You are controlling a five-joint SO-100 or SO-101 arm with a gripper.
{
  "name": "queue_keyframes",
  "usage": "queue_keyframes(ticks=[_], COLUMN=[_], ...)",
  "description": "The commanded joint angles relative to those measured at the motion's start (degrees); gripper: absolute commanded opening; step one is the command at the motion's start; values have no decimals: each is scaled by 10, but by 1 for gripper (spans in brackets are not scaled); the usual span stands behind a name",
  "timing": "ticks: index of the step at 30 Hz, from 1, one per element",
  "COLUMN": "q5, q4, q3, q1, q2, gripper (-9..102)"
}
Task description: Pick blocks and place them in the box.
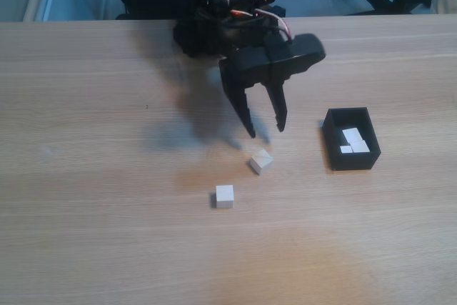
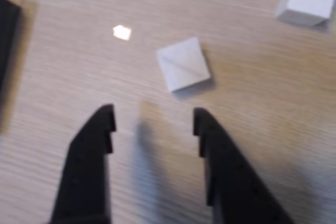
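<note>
While its jaws stand apart and empty, the gripper (image 1: 265,131) hovers above the surface (image 1: 107,176), apparently lining up on the nearer block (image 1: 260,162) at its six o'clock. Another block (image 1: 224,196) lies at seven o'clock; the box (image 1: 351,158), at three o'clock, already holds white blocks.

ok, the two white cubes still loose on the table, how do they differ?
Pose: the nearer cube sits rotated, a corner toward the fixed camera; the farther cube sits square to the table edge.
Place: the nearer cube lies just below the open gripper, its jaws empty above the table; the farther cube lies off to the lower left in the fixed view.
Shared: both plain white, similar size, outside the black box.
</note>
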Motion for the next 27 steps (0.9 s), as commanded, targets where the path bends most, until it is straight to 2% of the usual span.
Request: queue_keyframes(ticks=[1, 17, 27], q5=[-16, -38, -36], q4=[-26, -4, -18], q3=[-17, -138, -175], q1=[8, 25, 32], q2=[-27, -172, -243], gripper=[16, 17, 17])
